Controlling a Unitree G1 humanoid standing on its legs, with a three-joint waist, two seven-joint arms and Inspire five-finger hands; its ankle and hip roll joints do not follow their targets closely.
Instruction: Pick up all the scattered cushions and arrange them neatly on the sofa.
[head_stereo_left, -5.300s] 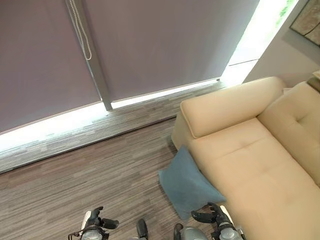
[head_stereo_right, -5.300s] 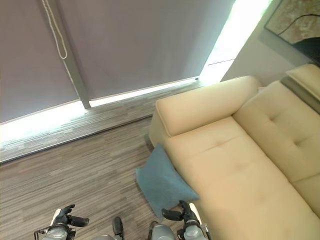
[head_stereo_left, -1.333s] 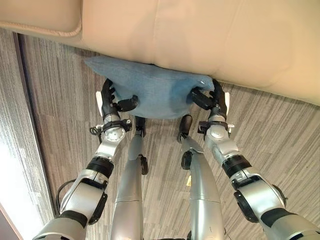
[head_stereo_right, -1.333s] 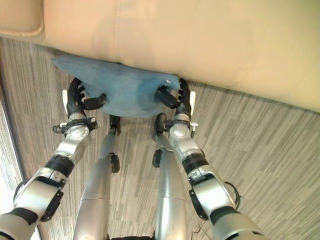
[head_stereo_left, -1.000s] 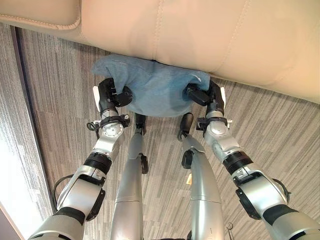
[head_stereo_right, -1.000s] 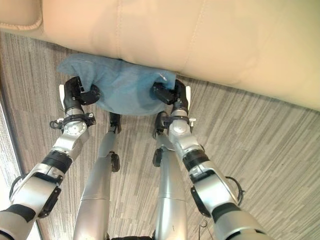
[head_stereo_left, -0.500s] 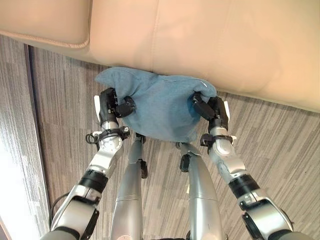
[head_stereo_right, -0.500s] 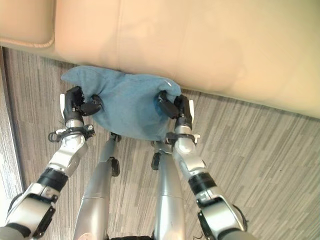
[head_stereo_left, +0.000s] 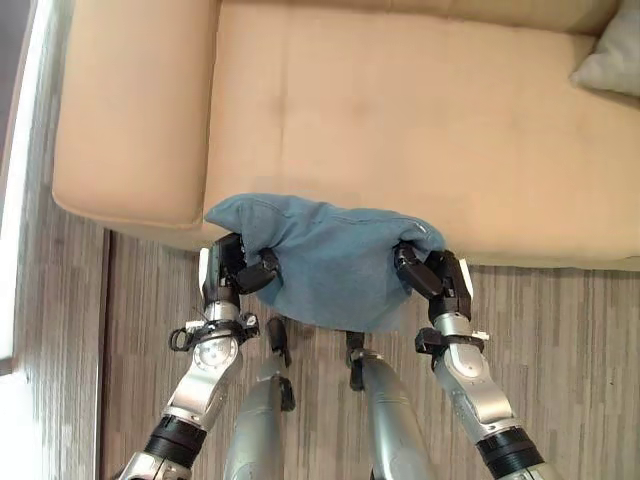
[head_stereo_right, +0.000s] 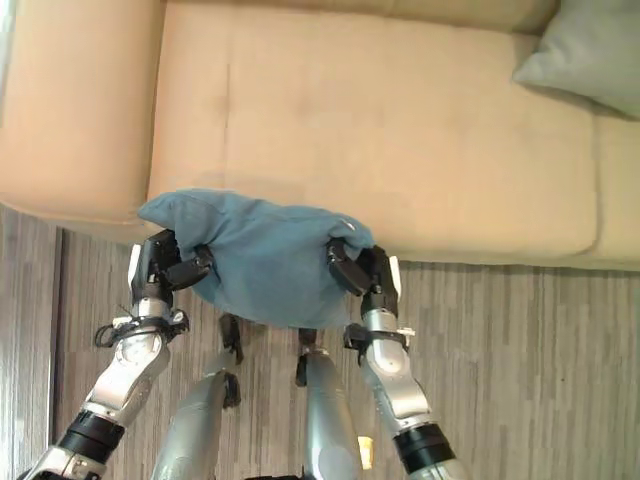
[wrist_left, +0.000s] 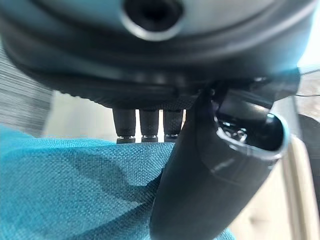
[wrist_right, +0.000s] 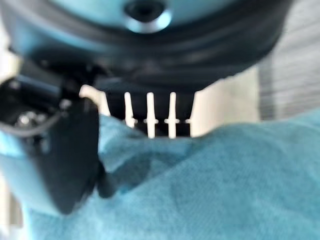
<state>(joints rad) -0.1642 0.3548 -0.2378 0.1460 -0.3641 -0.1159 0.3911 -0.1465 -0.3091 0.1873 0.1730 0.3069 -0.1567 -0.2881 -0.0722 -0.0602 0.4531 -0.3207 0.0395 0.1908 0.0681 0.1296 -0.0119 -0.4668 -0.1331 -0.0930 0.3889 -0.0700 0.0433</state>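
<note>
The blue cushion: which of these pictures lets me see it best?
The right eye view: it shows the whole blue cushion slung between the left hand and right hand, in front of the sofa's front edge. The left eye view shows almost the same. The two wrist views give close-ups of blue fabric pinched by thumb and fingers.

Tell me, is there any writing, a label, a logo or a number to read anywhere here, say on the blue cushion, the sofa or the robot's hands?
None can be read.
Blue cushion: plain fabric; a small pale fleck near one corner is too small to tell.
Sofa: plain beige upholstery, no label showing.
Grey cushion on the sofa: no print.
Left robot hand and right robot hand, both gripping the blue cushion: no legible markings.
</note>
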